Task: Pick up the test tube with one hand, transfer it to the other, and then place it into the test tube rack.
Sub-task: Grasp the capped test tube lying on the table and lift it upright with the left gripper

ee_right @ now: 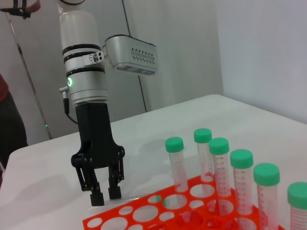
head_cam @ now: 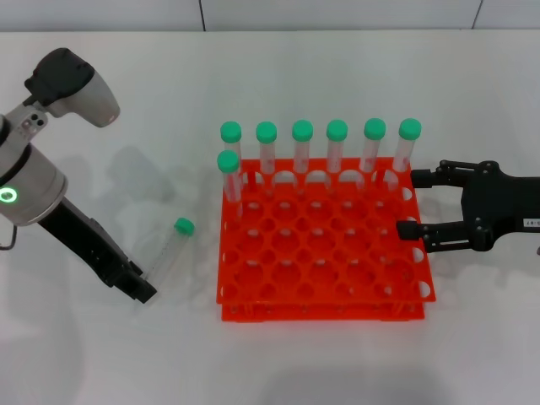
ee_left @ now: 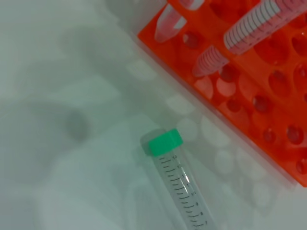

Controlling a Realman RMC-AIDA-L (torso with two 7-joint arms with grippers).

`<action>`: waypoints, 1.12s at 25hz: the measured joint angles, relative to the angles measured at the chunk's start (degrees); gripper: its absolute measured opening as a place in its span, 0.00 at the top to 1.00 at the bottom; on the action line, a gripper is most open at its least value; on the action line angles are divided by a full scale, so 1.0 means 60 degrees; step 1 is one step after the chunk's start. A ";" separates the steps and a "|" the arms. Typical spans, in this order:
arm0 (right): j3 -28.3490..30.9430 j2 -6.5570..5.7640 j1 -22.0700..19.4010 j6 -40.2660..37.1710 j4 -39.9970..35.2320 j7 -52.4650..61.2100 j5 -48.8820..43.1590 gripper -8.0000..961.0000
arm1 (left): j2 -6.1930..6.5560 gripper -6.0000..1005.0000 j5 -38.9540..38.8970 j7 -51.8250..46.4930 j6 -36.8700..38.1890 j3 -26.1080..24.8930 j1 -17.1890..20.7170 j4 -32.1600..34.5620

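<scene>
**Test tube grasp: close square across the barrel**

Test tube (head_cam: 168,250) lies on the surface left of the test tube rack (head_cam: 324,245). Left gripper (ee_right: 105,196), fingers slightly spread, should straddle its lower barrel squarely. Right gripper (head_cam: 412,204) waits spread, right of the rack.

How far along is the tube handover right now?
Early stage: nothing looks done. The test tube lies on the white table beside the orange rack. The left gripper is down at the tube's lower end, fingers only slightly apart, not clearly gripping it. The right gripper waits open at the rack's other side. Pickup, transfer and racking remain.
</scene>
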 joint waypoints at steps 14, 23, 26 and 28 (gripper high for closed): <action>0.0001 0.0000 0.0000 0.0016 0.0000 -0.0011 0.0000 0.11 | -0.0056 0.59 0.0009 0.0001 -0.0055 0.0000 -0.0013 0.0000; 0.0042 0.0000 0.0000 0.0016 0.0000 -0.0046 0.0000 0.11 | -0.0075 0.62 0.0023 0.0001 -0.0069 0.0057 -0.0011 0.0000; 0.0107 0.0000 0.0000 0.0000 0.0009 -0.0088 0.0000 0.11 | -0.0087 0.62 0.0024 -0.0007 -0.0069 0.0094 -0.0011 -0.0001; 0.0118 0.0006 0.0000 -0.0004 0.0012 -0.0099 0.0000 0.11 | -0.0088 0.63 0.0024 -0.0011 -0.0069 0.0094 -0.0011 -0.0001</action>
